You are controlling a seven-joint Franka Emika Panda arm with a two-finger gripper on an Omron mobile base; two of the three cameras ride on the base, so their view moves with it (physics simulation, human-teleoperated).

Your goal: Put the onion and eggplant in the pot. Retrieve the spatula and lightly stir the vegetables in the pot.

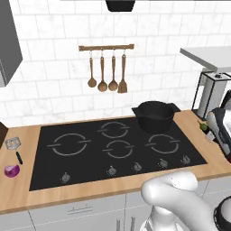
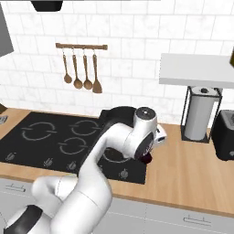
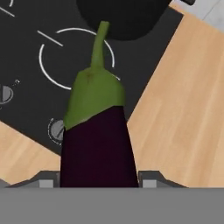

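Observation:
A dark purple eggplant (image 3: 98,144) with a green cap and stem sits between my fingertips (image 3: 151,178), so my gripper (image 3: 98,180) is shut on it. It hangs above the hob's front right corner, near the wooden counter. The black pot (image 3: 122,17) lies ahead of the stem, on the back right burner (image 1: 154,115). From the left base view my gripper (image 1: 217,124) is at the right edge, with the green stem (image 1: 203,126) poking out. The purple onion (image 1: 12,170) and the slotted metal spatula (image 1: 13,145) lie on the counter left of the hob.
The black hob (image 1: 90,158) has knobs along its front edge. Wooden spoons and a wooden spatula hang on a wall rail (image 1: 106,47). A paper towel holder (image 2: 199,114) and a dark toaster (image 2: 225,135) stand at the right under a shelf (image 2: 196,71).

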